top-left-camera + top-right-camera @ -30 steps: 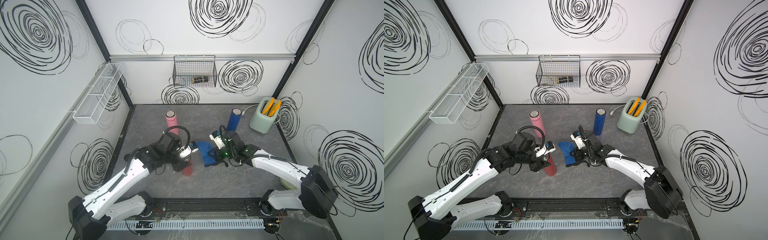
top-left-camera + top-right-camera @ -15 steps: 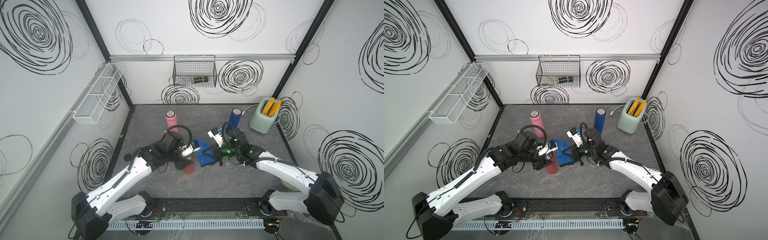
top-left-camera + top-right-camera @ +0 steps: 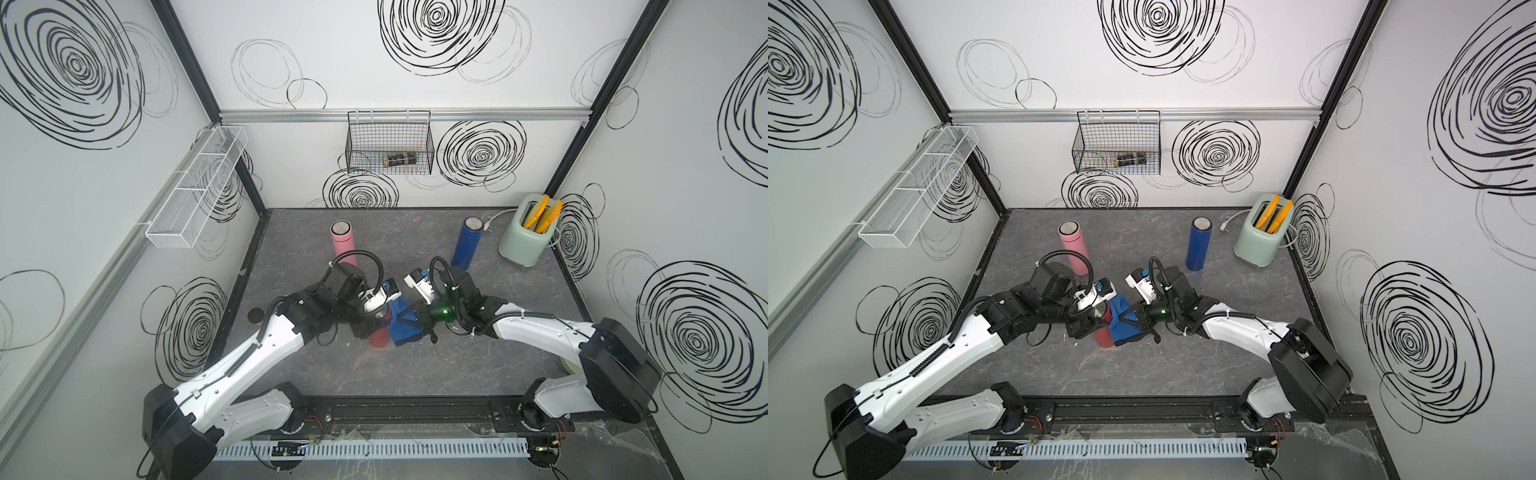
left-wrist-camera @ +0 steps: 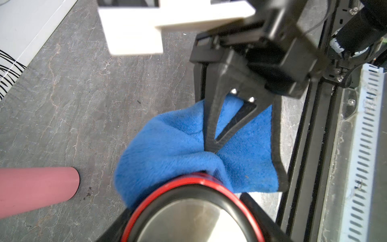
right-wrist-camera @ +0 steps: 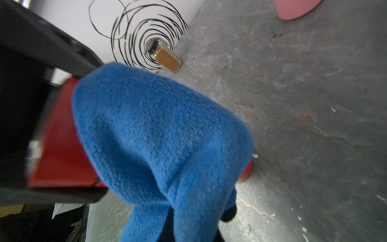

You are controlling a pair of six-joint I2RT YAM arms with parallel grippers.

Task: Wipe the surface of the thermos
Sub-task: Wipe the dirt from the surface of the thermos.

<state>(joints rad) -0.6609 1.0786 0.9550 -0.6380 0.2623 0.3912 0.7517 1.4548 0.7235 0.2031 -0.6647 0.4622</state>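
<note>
A red thermos [image 3: 377, 337] [image 3: 1103, 334] with a steel lid [image 4: 188, 222] stands upright at the middle of the table. My left gripper [image 3: 371, 320] is shut on its upper part, with a black finger [image 4: 258, 209] on either side of the red rim. My right gripper [image 3: 417, 322] [image 4: 211, 146] is shut on a blue cloth [image 3: 403, 326] [image 3: 1123, 322]. The blue cloth [image 5: 157, 136] drapes against the right side of the red thermos [image 5: 60, 146] and covers much of it. My right fingertips are buried in the blue cloth [image 4: 167, 146].
A pink thermos [image 3: 344, 243] and a blue thermos [image 3: 467, 243] stand upright further back. A green toaster [image 3: 525, 237] sits at the back right. A black wire basket [image 3: 390, 145] and a white wire shelf [image 3: 195, 191] hang on the walls. A brown spice jar [image 5: 166, 58] stands by the left wall.
My right gripper has carried the blue cloth leftward, from clear of the red thermos to lying against its side. The left gripper has kept its hold with little movement.
</note>
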